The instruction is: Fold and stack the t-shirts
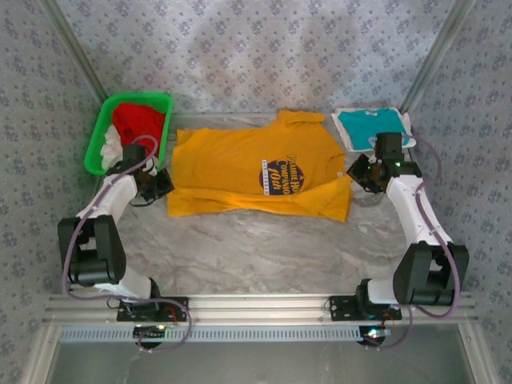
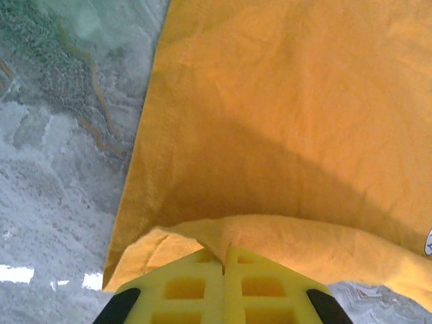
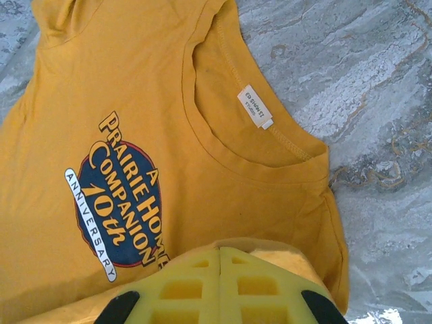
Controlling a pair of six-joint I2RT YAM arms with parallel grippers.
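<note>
Your left jaws are clamped on the hem and your right jaws near the shoulder of the yellow-orange t-shirt (image 1: 240,168), mid-tabletop (image 1: 264,248). It lies lengthwise left to right, collar pointing right. Its folding looks barely begun. Stacking with the folded teal t-shirt (image 1: 370,126), far right, is left.

Overhead from behind; both wrist views close, downward, at opposite ends of the yellow t-shirt (image 1: 216,170).
</note>
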